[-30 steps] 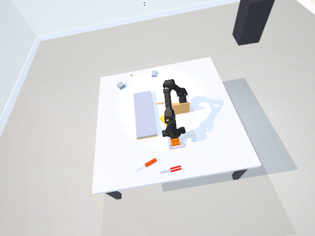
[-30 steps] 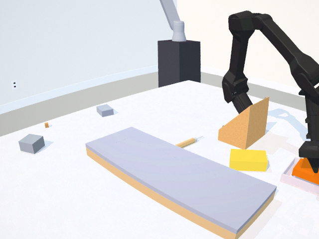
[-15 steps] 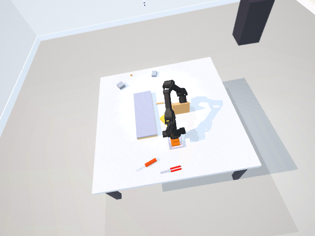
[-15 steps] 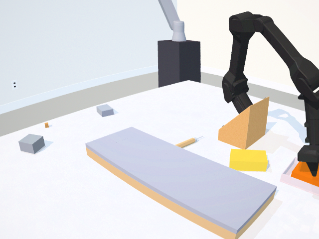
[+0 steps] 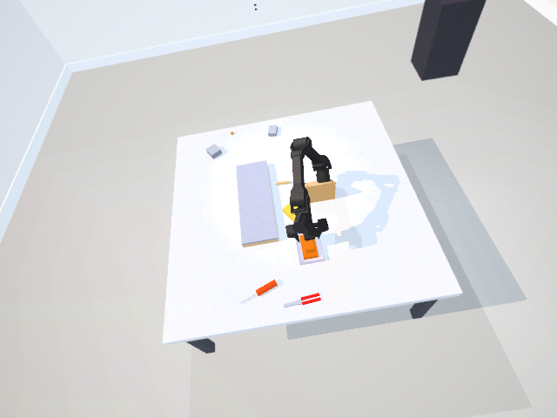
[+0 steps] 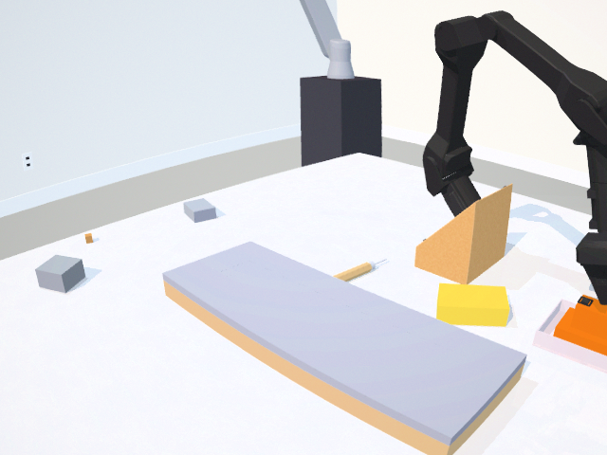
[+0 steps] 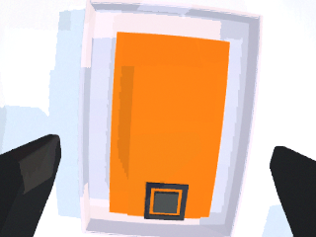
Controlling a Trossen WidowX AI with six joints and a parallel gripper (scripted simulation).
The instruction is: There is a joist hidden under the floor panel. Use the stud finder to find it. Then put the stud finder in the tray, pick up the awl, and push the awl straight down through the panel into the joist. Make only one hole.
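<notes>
- Top: my claw [image 5: 307, 234] [image 6: 600, 288] [image 7: 170, 152] is over the tray [image 5: 312, 261] [image 6: 563, 348] [image 7: 253, 99], where the orange stud finder [image 5: 309, 250] [image 6: 584, 327] [image 7: 170, 114] lies
- Exterior: the awl [image 5: 283, 183] [image 6: 355, 271] lies beside the floor panel [image 5: 257, 202] [image 6: 338, 318], a yellow block [image 5: 288, 211] [image 6: 471, 305] near my tray
- Wrist: my fingers stand wide apart, gripping nothing; the stud finder sits between the tray's walls, its small dark-framed square facing me

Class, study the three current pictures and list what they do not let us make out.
- Joist: hidden beneath the floor panel in the top and exterior views.
- Stud finder: its far end is cut off by the exterior view's right edge.
- Awl: its handle end is hidden behind the panel in the exterior view.
- Yellow block: partly covered by the arm in the top view.
</notes>
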